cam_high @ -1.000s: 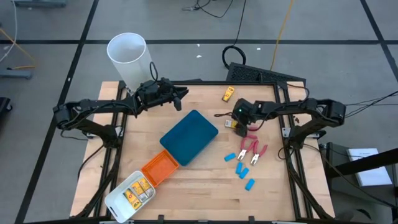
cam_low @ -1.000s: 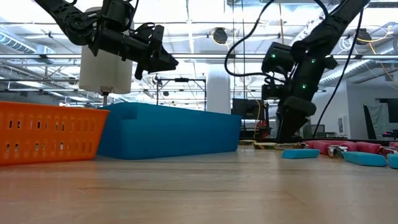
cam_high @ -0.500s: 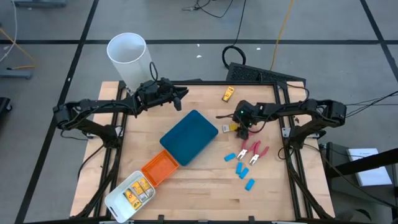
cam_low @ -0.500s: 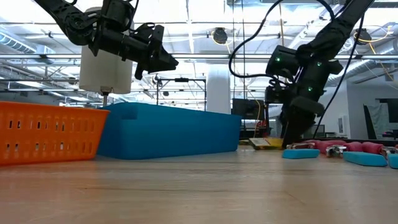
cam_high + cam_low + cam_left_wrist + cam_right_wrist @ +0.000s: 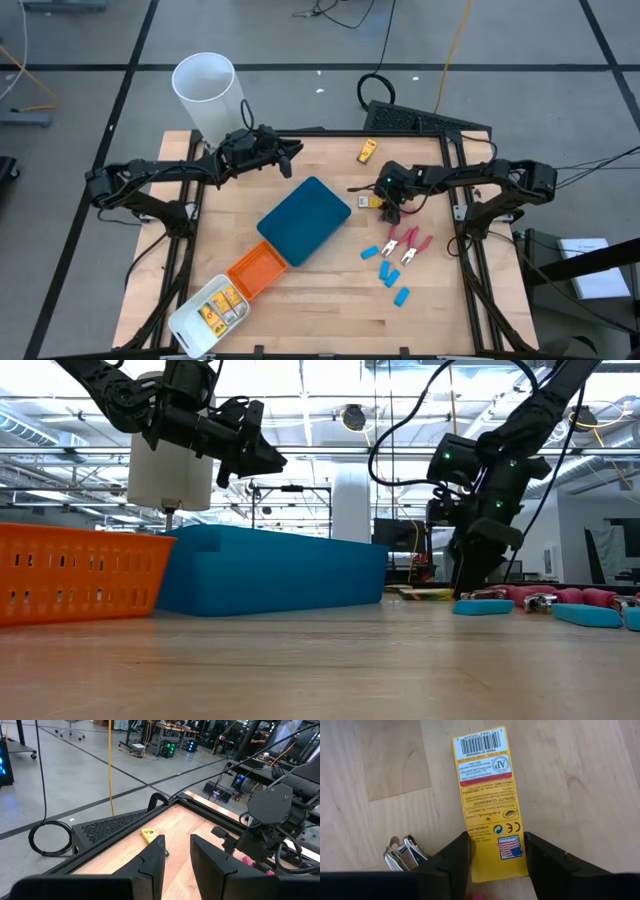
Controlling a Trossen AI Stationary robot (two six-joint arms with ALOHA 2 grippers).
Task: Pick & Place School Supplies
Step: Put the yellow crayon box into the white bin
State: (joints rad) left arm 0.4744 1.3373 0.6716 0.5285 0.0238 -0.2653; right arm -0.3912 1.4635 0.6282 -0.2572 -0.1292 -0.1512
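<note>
Yellow card, barcode side up, lies flat on the bench (image 5: pixel 330 290) between the jaws of our right gripper (image 5: pixel 492 852), which straddle the yellow pack (image 5: pixel 490 805) at its near end with the pads at its long edges; whether they already pinch it we cannot tell, so we would treat the grip as unproven; the pack sits just right of the teal tray (image 5: pixel 304 218), with the pliers (image 5: pixel 405 243) and the blue pieces (image 5: pixel 388 272) nearer the front edge and a second pack (image 5: pixel 367 152) at the back; to do this well we judge the jaws should close squarely on the long edges, keep clear of the metal tips (image 5: pixel 402 852) beside it, and lift straight before travelling toward the white tray (image 5: pixel 208 312); our left gripper (image 5: pixel 290 153) waits raised at the back left, jaws nearly closed on nothing.
</note>
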